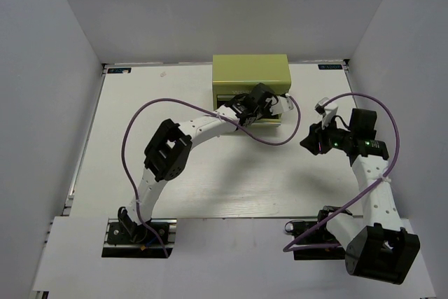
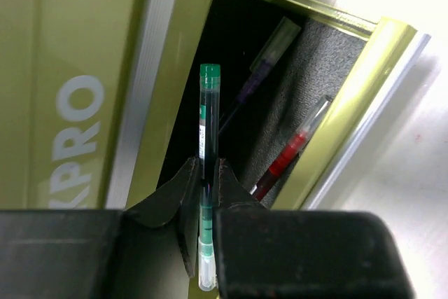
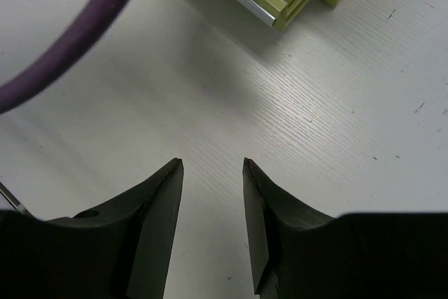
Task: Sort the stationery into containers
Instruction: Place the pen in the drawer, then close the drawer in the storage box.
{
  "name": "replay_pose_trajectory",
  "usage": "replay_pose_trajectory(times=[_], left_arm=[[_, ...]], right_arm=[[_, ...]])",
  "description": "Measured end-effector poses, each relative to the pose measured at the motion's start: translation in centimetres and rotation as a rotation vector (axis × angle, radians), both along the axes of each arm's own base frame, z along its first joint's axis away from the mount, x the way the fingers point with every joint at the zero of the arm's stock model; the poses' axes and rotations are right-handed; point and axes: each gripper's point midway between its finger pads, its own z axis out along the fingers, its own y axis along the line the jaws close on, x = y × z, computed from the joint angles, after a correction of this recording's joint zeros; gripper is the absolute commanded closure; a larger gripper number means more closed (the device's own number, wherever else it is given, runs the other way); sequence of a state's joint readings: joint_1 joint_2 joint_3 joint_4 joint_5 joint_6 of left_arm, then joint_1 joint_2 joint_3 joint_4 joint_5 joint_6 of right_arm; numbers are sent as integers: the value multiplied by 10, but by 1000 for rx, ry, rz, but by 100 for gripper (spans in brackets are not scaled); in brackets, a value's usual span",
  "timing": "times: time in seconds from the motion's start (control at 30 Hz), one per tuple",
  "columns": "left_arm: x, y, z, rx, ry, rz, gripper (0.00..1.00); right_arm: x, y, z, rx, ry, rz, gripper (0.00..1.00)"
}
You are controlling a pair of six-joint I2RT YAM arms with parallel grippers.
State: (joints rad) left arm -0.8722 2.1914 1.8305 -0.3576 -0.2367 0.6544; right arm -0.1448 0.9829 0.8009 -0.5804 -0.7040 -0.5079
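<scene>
- Olive-green tool chest [image 1: 250, 71]: one, at the far middle of the table [image 1: 210, 187]. One front drawer [image 2: 364, 96] stands pulled out.
- Pens counted: three.
- One clear pen [image 2: 208, 138] with a green cap is in the left gripper [image 2: 208, 173]. Its capped end is over the drawer's dark mouth.
- One dark pen [image 2: 262, 68] and one red pen [image 2: 287, 155] lie inside the drawer on its grey liner, apart from each other.
- Left gripper's fingers are pressed onto the clear pen, pinching it.
- Right gripper [image 3: 211, 173]: fingers spread, nothing between them, over bare table to the right of the chest.
- Left wrist view alone shows the three pens and the "KPRO" lettering [image 2: 73, 138].
- Top view shows the left gripper covering the drawer, so the pens cannot be made out.
- Right wrist view shows one drawer corner and a purple cable [image 3: 63, 61].
</scene>
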Motion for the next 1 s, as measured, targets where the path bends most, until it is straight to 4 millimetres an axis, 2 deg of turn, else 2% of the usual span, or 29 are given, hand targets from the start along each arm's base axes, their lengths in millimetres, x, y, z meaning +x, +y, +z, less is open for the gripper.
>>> replay_pose_trajectory(times=[0.07,0.1,0.17,0.2,0.23,0.27,0.3,0.4,0.5,0.53,0.57,0.6,0.63,0.67,0.83,1.0], left_arm=[[2,0,-3,12,-8,-1,80],[3,0,-3,15,-15,-3,71],[6,-1,-1,15,-33,-4,59],[7,-1,1,13,-43,-4,41],[9,-2,3,8,-52,-1,30],[9,-2,3,3,-51,1,21],[7,-2,1,6,-40,-4,17],[1,-7,2,-2,-35,-14,12],[-4,-11,9,-18,-33,-17,10],[-5,-11,11,-22,-35,-17,9],[-5,-9,13,-28,-37,-9,9],[-6,-7,16,-35,-38,2,0],[-7,-3,21,-44,-39,13,0],[-10,1,26,-56,-31,29,0],[-37,27,69,-192,9,117,0],[-91,72,102,-391,95,189,0]], right_arm=[[0,0,1,-1,-5,1,53],[0,0,2,0,-7,2,50],[-1,1,1,2,-9,7,43],[-2,2,0,3,-10,14,39],[-3,3,-1,3,-10,24,39],[-5,4,-3,3,-8,35,39],[-7,5,-4,4,-12,50,38],[-14,10,-10,13,-15,97,40],[-20,14,-16,16,-20,142,52],[-22,15,-17,17,-24,155,63],[-23,16,-18,15,-32,171,70],[-24,18,-19,14,-41,189,76],[-24,19,-19,12,-49,204,87],[-24,19,-19,11,-58,219,91],[-21,22,-25,12,-73,271,93],[-12,29,-39,4,-65,333,93]])
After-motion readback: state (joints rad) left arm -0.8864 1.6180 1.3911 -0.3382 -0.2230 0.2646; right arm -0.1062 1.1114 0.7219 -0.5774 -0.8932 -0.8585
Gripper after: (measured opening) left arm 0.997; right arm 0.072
